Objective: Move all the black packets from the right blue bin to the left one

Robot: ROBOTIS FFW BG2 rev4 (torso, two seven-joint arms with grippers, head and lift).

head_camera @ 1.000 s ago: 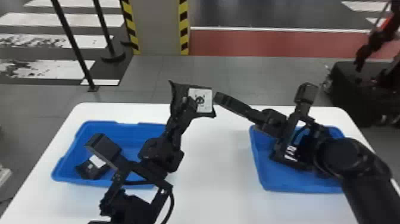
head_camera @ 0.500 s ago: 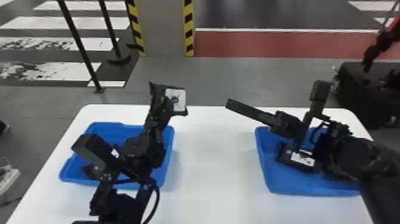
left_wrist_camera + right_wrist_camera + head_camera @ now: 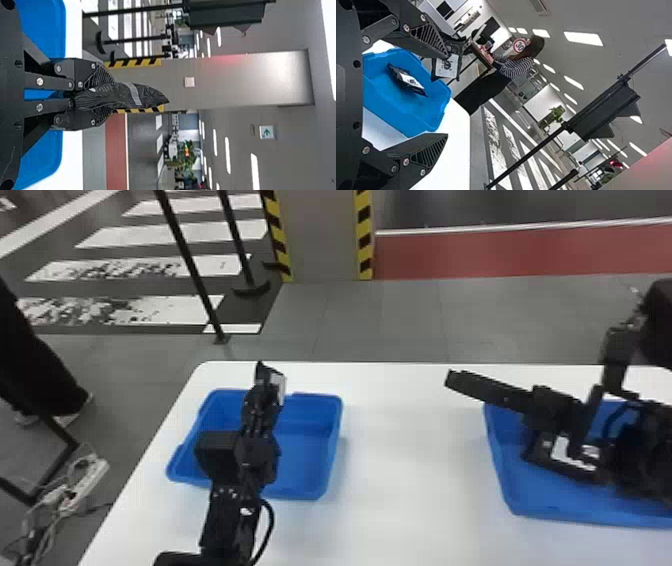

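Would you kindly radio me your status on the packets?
Left gripper shut on a packet, raised at left bin. Right gripper open, empty. Another packet in right bin, partly behind right arm.

In the head view, the right bin point(image 3: 542, 505) runs off the right edge, and the right arm point(image 3: 645, 450) blocks much of its inside from us. The left arm point(image 3: 230, 505) covers part of the left bin point(image 3: 327, 445). In the left wrist view, we lose the gripped end of a packet point(image 3: 138, 95) behind the left tool point(image 3: 260, 405).
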